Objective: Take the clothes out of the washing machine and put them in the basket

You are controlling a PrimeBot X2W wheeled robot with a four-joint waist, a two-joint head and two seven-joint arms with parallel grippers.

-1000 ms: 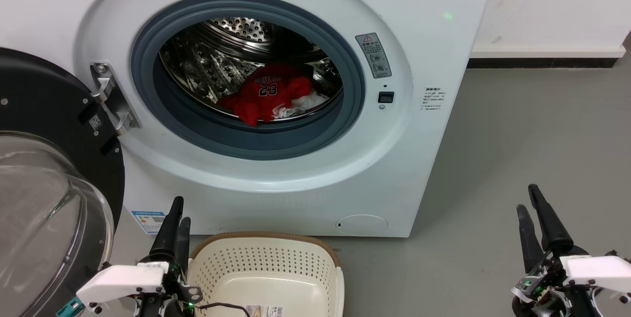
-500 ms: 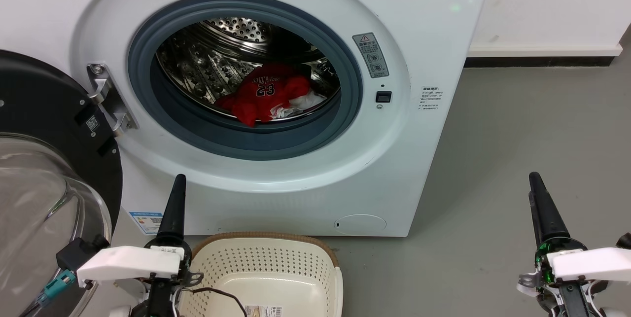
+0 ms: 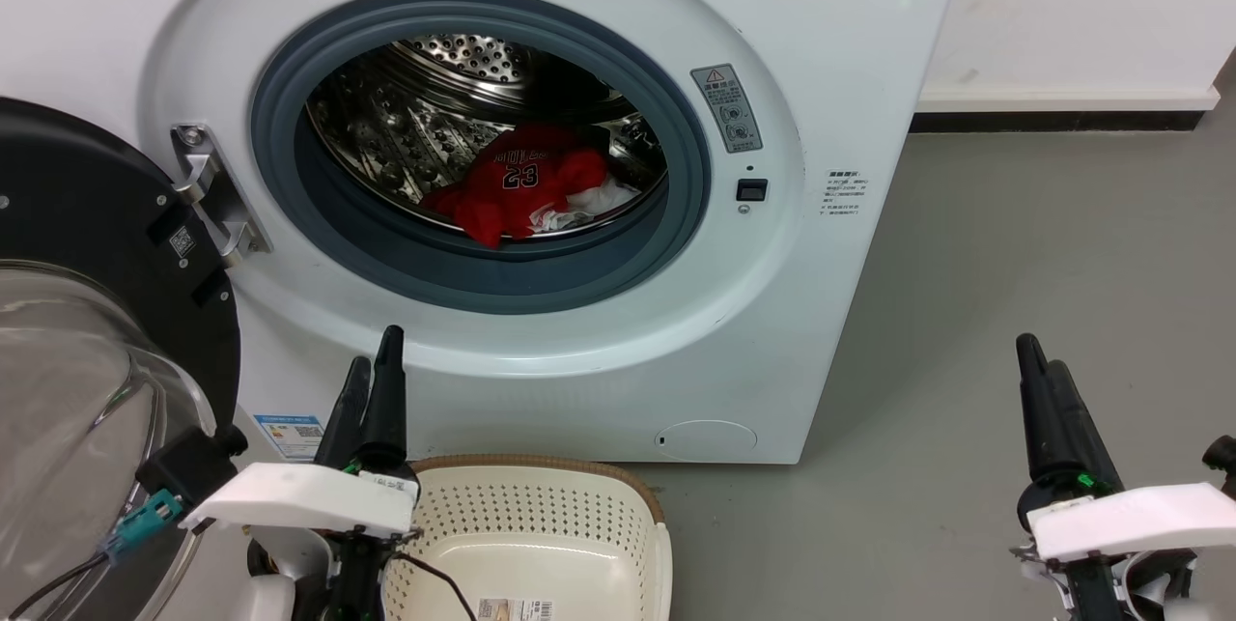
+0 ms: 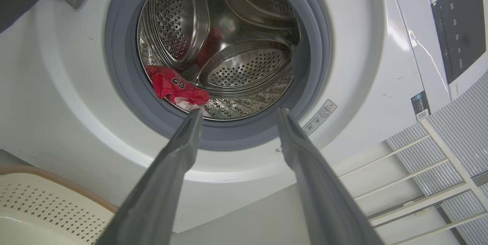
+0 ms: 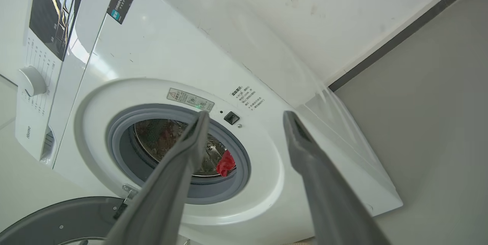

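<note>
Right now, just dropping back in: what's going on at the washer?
The washing machine stands with its door swung open to the left. The red jersey and a bit of white cloth lie in the drum, not yet touched. The left gripper and right gripper are both open and empty, low in front of the machine. The basket sits on the floor below the opening, with no clothes in the part that shows.
</note>
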